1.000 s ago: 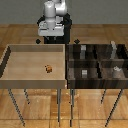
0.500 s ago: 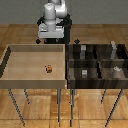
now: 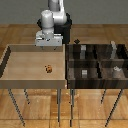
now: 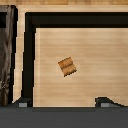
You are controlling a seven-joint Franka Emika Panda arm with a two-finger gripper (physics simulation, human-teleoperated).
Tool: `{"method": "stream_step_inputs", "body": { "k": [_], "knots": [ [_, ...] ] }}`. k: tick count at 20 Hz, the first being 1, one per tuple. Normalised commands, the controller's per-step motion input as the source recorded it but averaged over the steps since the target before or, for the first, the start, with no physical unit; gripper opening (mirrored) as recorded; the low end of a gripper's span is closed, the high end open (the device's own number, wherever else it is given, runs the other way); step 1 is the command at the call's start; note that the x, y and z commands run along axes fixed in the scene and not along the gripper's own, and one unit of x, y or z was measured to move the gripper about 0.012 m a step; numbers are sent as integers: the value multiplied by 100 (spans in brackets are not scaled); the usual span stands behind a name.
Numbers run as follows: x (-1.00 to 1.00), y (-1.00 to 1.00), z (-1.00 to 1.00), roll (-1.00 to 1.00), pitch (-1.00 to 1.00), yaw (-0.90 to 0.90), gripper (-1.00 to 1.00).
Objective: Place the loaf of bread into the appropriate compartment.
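Note:
The loaf of bread [image 3: 49, 69] is a tiny orange-brown block lying on the floor of the light wooden tray [image 3: 15, 75], toward the exterior view's right part of the tray. It also shows in the wrist view [image 4: 67, 66], lying flat and slightly turned. My gripper [image 3: 50, 48] hangs over the tray's far side, above and behind the bread, not touching it. In the wrist view the gripper [image 4: 64, 102] is open and empty, with its fingertips [image 4: 105, 101] wide apart.
A dark compartment box [image 3: 98, 63] with several divided cells stands at the exterior view's right of the tray. Small grey-white objects [image 3: 84, 72] [image 3: 116, 69] sit in its cells. The tray's dark wall [image 4: 29, 55] separates the two. Both stand on thin metal legs.

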Motion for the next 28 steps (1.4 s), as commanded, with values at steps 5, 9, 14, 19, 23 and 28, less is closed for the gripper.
{"method": "stream_step_inputs", "body": {
  "k": [5, 9, 14, 19, 23, 28],
  "knots": [
    [40, 0, 0, 0, 0, 0, 100],
    [25, 0, 0, 0, 0, 0, 100],
    [0, 0, -40, 0, 0, 0, 100],
    [0, 0, -100, 0, 0, 0, 100],
    [0, -4, -25, 0, 0, 0, 100],
    [0, 0, -60, 0, 0, 0, 100]
  ]
}}
